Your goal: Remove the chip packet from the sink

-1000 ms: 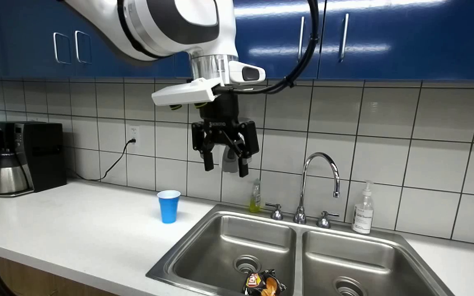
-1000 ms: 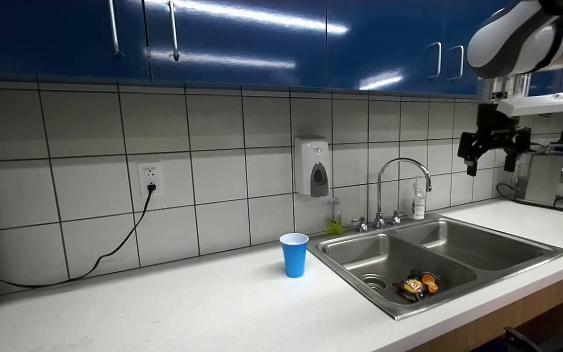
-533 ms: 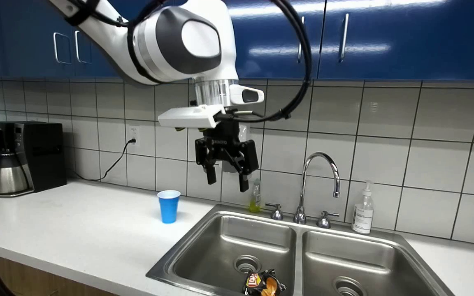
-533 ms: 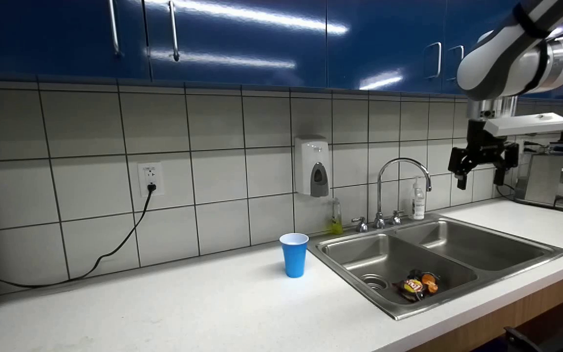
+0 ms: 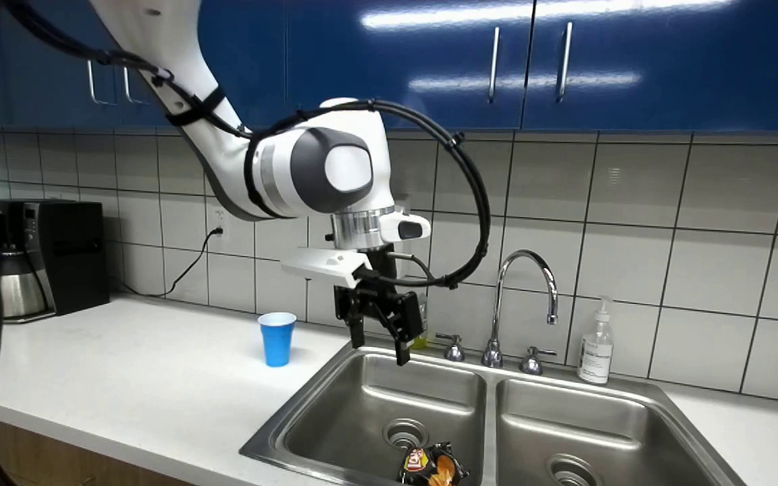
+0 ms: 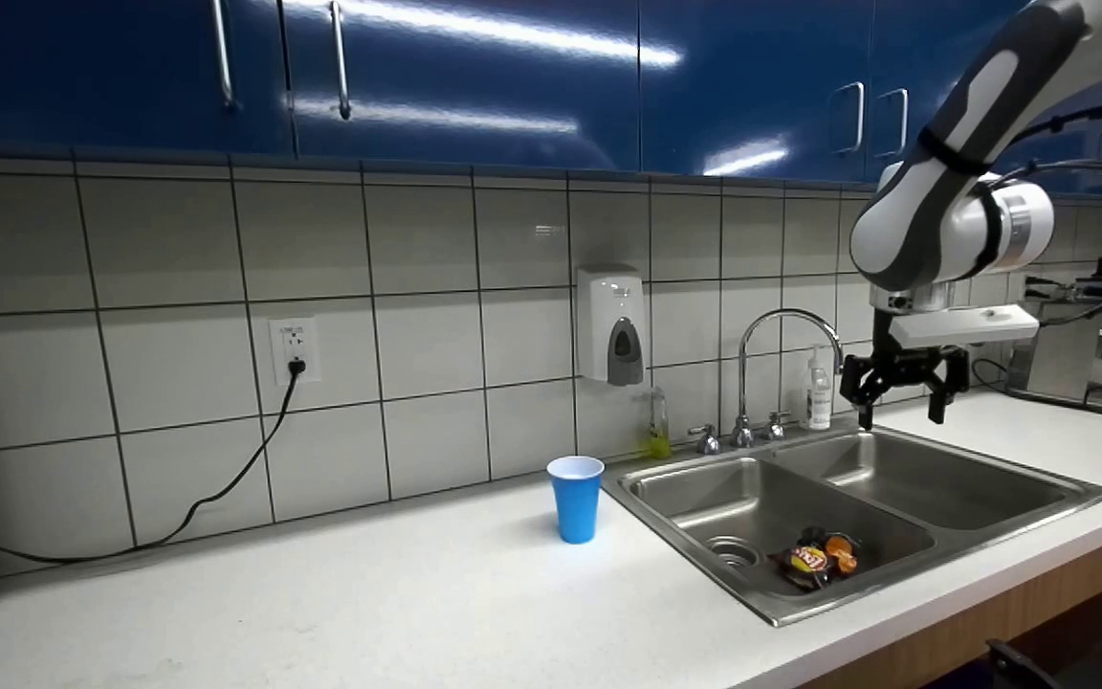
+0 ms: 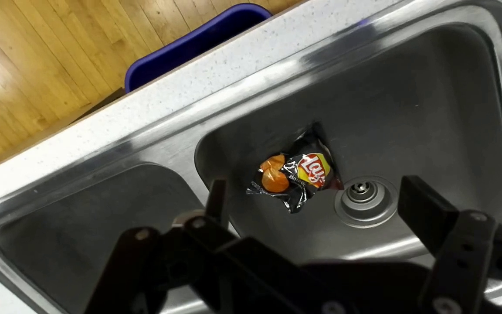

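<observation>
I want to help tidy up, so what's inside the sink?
A chip packet in one basin, and a drain in each. Whatever is under the chip packet is covered, so I can't tell.

Glossy cabinets [image 5: 672,40] throw back long white streaks in both exterior views, while the tiles [image 6: 312,230] just beneath them sit in shade. The countertop [image 6: 321,612] is bright, nearly white, with a soft shadow beside the cup [image 6: 576,502]. Pale glare marks the sink [image 7: 416,113] in all three views. In the wrist view, the floor [image 7: 59,56] burns out to white at the left edge, crinkle highlights dot the packet [image 7: 299,174], and the hand [image 7: 315,188] is almost black, its edges soft.
</observation>
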Robot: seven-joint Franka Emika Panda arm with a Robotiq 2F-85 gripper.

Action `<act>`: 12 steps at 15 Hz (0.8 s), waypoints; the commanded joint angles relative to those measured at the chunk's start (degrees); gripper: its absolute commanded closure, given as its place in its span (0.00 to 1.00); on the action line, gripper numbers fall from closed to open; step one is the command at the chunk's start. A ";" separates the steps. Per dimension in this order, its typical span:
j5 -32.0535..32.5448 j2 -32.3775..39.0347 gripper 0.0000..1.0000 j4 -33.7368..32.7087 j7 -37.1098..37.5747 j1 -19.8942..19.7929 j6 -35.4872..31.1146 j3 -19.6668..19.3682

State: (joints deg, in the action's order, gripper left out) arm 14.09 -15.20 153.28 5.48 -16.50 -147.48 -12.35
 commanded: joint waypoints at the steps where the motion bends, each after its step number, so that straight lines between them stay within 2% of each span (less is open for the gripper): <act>1: 0.31 11.56 0.00 -5.05 5.63 -0.71 -5.30 1.39; 8: -0.34 30.85 0.00 -16.75 11.18 2.68 -11.47 -2.12; 12: -2.54 38.38 0.00 -23.01 12.62 5.76 -12.17 -4.53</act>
State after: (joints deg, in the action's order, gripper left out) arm 13.23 17.56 135.50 16.02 -13.40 -159.10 -14.84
